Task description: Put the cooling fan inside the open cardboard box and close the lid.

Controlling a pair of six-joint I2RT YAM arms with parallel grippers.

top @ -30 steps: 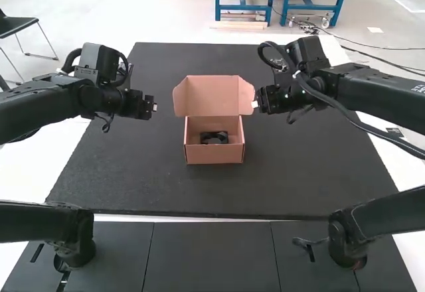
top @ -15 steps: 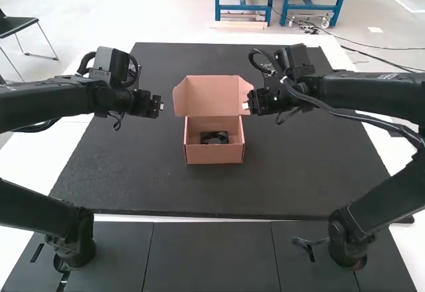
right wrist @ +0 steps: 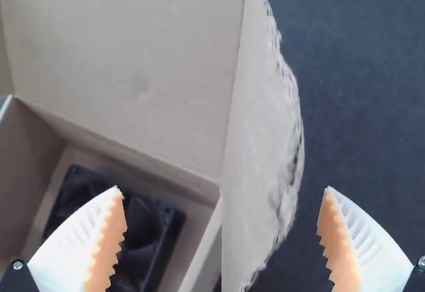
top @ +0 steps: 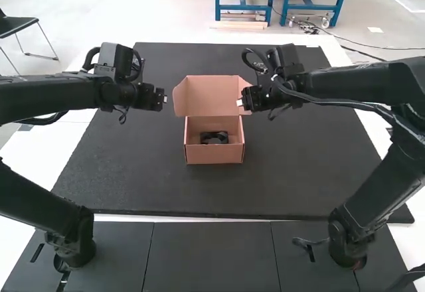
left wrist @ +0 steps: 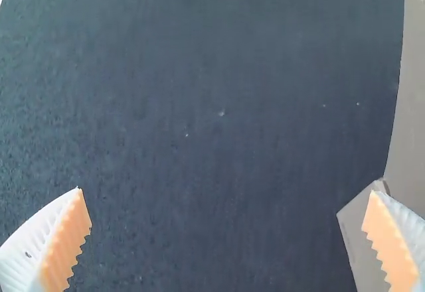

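Cardboard box [top: 214, 147] holds the cooling fan [top: 214, 137]; its upright lid [top: 212, 96] needs tipping forward next. Left end effector [top: 160, 99] and right end effector [top: 242, 100] flank it, both released.

White table [top: 26, 147] — black mat [top: 133, 166] on it, cardboard box [top: 214, 151] atop.

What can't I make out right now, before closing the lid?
- Black cooling fan: in the high view, the brown cardboard box hides its near part; in the right wrist view, a finger covers part.
- Whether the right gripper touches the lid's side flap: too small.
- Left wrist view: cardboard cut off at the edge.
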